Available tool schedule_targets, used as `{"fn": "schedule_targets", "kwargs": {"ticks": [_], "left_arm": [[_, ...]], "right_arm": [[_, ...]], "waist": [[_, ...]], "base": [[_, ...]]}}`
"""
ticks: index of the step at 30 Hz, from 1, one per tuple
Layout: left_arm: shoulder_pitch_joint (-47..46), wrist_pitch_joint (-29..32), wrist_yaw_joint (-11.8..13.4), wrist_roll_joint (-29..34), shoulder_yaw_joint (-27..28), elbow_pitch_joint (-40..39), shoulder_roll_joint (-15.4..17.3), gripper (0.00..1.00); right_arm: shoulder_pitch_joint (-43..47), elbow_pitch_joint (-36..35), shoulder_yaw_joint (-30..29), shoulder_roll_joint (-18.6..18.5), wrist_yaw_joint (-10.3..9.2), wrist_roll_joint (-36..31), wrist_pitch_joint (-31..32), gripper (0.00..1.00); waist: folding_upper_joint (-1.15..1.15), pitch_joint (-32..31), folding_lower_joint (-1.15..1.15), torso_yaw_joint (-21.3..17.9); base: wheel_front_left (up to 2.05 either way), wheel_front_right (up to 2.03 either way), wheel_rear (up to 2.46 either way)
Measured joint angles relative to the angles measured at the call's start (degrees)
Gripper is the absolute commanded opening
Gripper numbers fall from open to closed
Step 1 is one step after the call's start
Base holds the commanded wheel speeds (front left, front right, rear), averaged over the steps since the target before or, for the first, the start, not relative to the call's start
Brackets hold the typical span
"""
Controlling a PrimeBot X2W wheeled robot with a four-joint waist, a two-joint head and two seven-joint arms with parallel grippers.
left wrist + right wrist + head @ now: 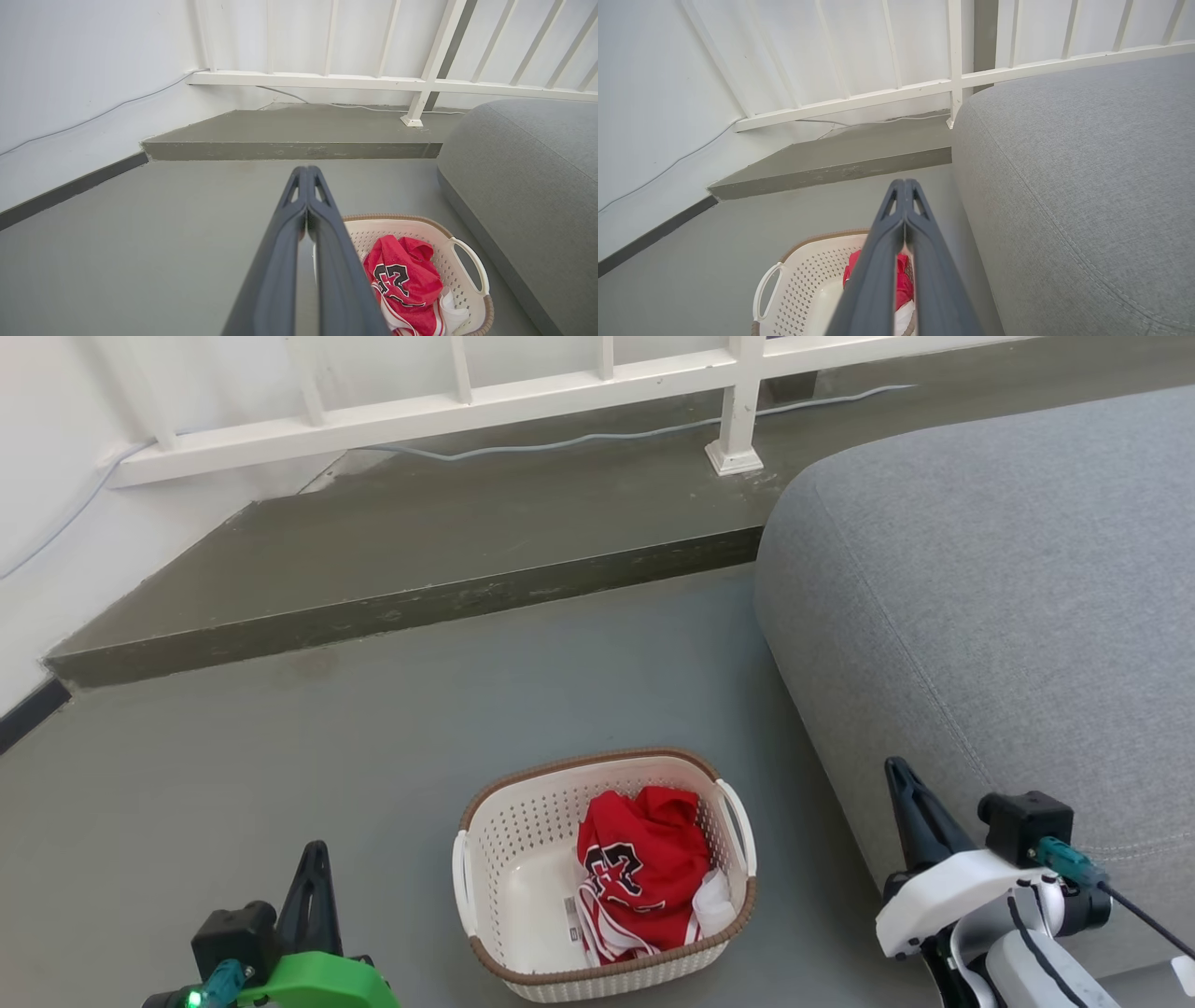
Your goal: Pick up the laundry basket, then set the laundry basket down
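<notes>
The laundry basket (527, 821) has cream-white walls with a regular grid of small perforations, a brown woven-look rim and white loop handles. The jersey (644, 868) is red, with black numerals outlined in white and white striped trim. The floor (280, 756) is plain grey. The step (467, 523) is a darker olive grey. The sofa (980, 616) is grey textured fabric. The railing (467, 415) is white. The left claw (307, 173) is dark grey on a green mount. The right claw (904, 184) is dark grey on a white housing.
</notes>
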Motion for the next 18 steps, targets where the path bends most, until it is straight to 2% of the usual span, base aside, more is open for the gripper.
{"fn": "schedule_targets", "kwargs": {"ticks": [8,18], "left_arm": [[0.0,1.4,-0.5,-4.3,1.4,0.6,0.0,0.0],[-0.2,3.9,-2.0,-13.6,2.7,1.0,0.0,0.0]], "right_arm": [[0.0,-0.1,-1.5,0.5,0.68,4.4,1.1,0.0],[-0.1,-0.5,-4.2,1.1,1.78,13.0,3.4,0.0]], "waist": [[0.0,0.1,0.0,0.4],[0.0,0.2,0.0,1.0]], "base": [[0.0,0.0,0.0],[0.0,0.0,0.0]]}}
